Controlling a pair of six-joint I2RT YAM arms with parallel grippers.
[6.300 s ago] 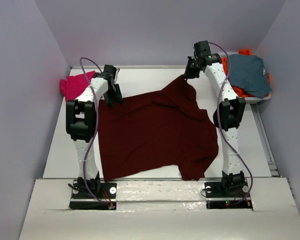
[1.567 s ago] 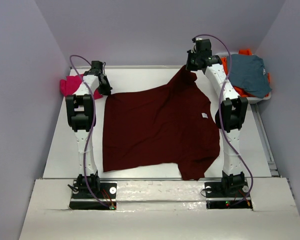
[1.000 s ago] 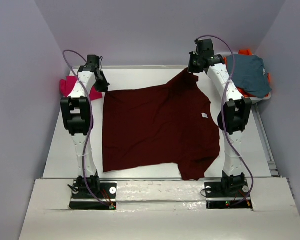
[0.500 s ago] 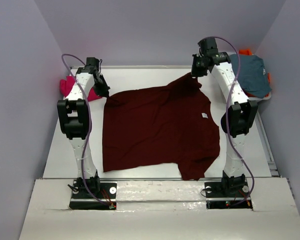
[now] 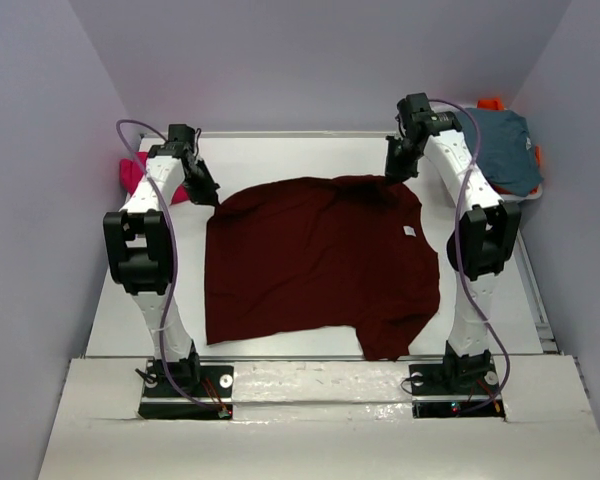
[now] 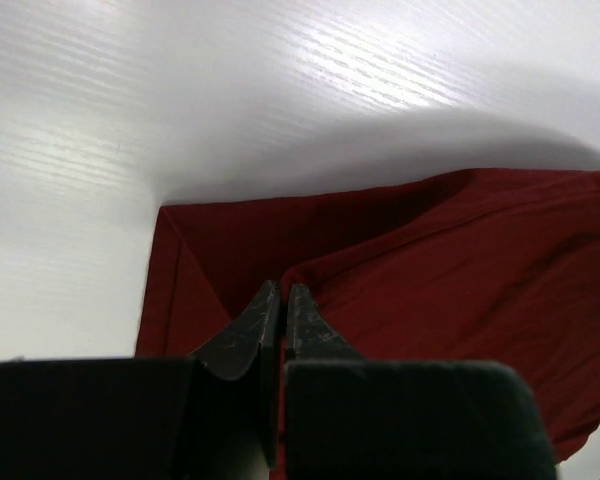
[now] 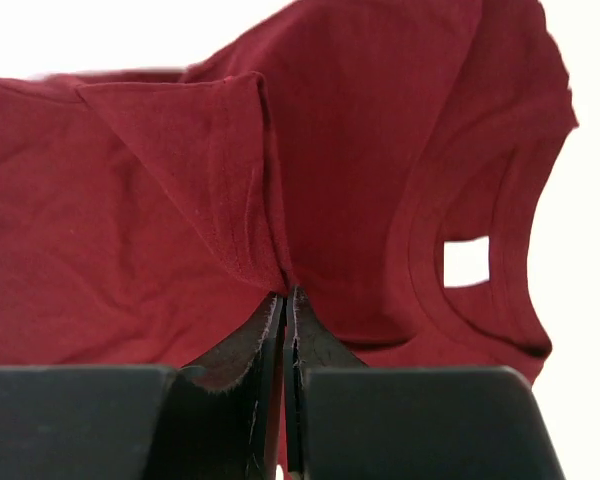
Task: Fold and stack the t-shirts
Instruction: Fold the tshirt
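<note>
The large dark maroon cloth t-shirt is spread on the white table, collar right, hem left. Its far edge is clamped at the left corner by the left gripper and, apparently at the sleeve, by the right gripper; everything else lies nearward.

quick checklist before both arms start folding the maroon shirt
1. Left gripper shut on the far left corner of the maroon t-shirt: ok.
2. Right gripper shut on a fold of cloth beside the collar: ok.
3. Shirt body spread flat on the table: ok.
4. Near right sleeve flat: ok, it is spread out at the table's near edge.
5. Pink t-shirt and grey-blue t-shirt apart from the maroon one: ok.
6. Each gripper holds only one layer: cannot tell.
</note>
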